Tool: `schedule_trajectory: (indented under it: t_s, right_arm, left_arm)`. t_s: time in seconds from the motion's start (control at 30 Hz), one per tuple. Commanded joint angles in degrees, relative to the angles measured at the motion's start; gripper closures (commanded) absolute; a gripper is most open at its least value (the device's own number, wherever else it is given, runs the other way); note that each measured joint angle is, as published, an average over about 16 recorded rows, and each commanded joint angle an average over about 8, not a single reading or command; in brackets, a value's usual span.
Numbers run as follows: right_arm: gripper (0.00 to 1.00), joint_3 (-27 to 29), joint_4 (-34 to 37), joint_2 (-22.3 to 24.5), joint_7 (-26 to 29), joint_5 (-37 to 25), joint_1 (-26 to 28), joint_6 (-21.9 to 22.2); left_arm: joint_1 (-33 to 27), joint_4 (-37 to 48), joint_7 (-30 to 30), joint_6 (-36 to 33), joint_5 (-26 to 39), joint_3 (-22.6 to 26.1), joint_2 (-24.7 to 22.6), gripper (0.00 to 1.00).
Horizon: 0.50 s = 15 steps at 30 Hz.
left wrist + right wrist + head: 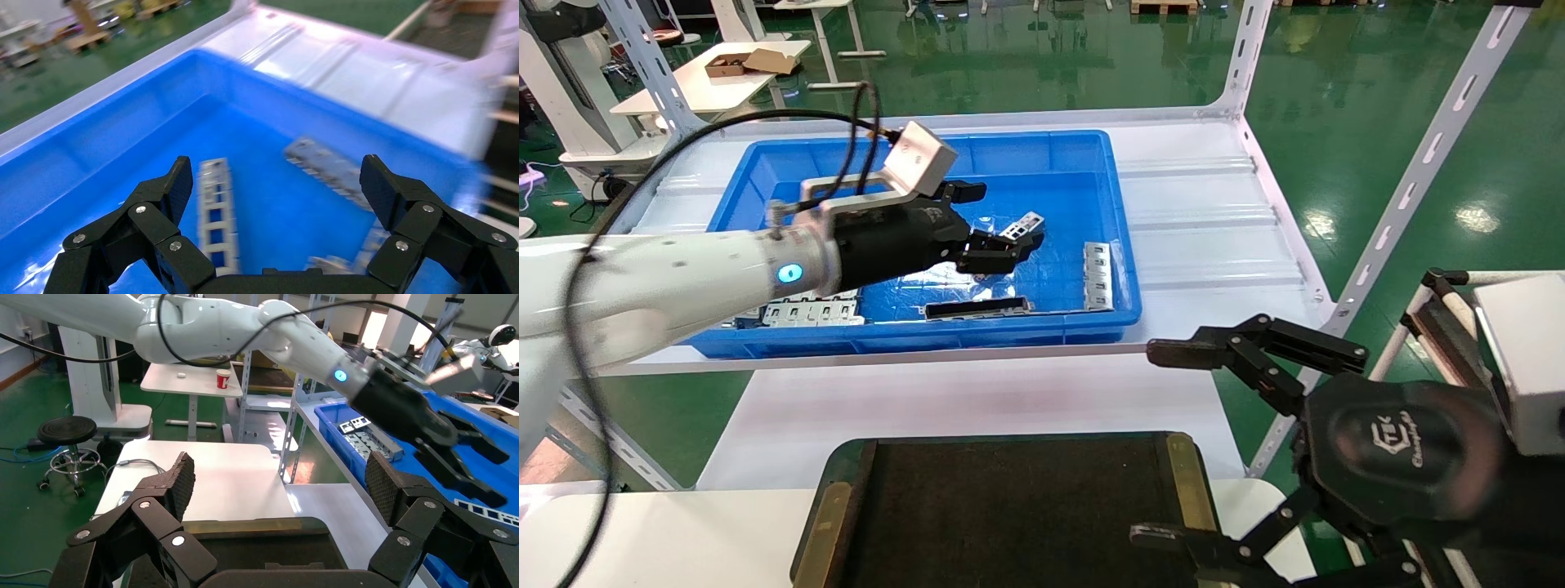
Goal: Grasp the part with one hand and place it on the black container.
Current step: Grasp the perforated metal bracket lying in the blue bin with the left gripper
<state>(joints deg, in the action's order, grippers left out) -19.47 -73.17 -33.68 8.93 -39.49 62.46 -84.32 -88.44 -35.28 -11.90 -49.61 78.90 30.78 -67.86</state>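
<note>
The left arm reaches forward from the left across the blue bin [911, 335], its wrist roughly level, so the left hand [1001, 224] hangs over the bin's middle. Its fingers [174, 190] are spread wide and hold nothing. The right arm is drawn back at the near right, beside the bench [977, 400], with the right hand [1164, 441] over the tray's right edge. It too is wide open and empty, as the right wrist view shows [275, 490].

The bin sits on the white shelf [1214, 220] behind the bench. In it lie several metal pieces. The part [1023, 226], a slim silver strip with window cutouts, lies tilted on the bin floor just under and beyond the left hand's fingertips; in the left wrist view it runs lengthwise between the open fingers, close to one of them [215, 214]. Whether a finger touches it cannot be told. A second strip [1097, 275] lies near the bin's right wall, seen farther off in the left wrist view [324, 168]. A dark channel bar [977, 308] rests along the near wall, and grey tabbed plates [809, 311] sit in the near left corner, partly hidden by the arm.

The tray [1009, 506], flat and black with brass strips [1185, 482] along its sides, lies on the bench nearest the robot, with nothing on the part of it in view.
</note>
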Motion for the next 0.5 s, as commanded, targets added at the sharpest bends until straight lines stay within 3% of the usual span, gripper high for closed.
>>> schedule_trajectory:
  t_s: [0.03,0.17,0.2,0.43,0.47,0.5]
  right_arm:
    - [0.00,0.0,0.0,0.0,0.0,0.0,0.0,0.0]
    - [0.00,0.0,0.0,0.0,0.0,0.0,0.0,0.0]
    - [0.08,0.0,0.0,0.0,0.0,0.0,0.0,0.0]
    - [0.95,0.0,0.0,0.0,0.0,0.0,0.0,0.0]
    - [1.00,0.0,0.0,0.0,0.0,0.0,0.0,0.0]
    - [1.00,0.0,0.0,0.0,0.0,0.0,0.0,0.0]
  left_arm:
    - [-1.4,4.3,0.6,2.4,1.2,0.4,-2.4,0.00]
    - [-3.6,11.9,2.6,6.0,2.0,0.6,-6.2,0.00]
    - [-4.0,13.5,3.1,6.8,2.1,0.6,-6.9,0.03]
    - [-5.5,20.8,6.5,9.8,1.5,0.9,-9.7,0.91]
    - [-5.6,21.3,6.8,10.0,1.2,1.0,-9.8,1.00]
    - [-5.6,21.6,7.1,10.2,0.9,1.1,-9.9,1.00]
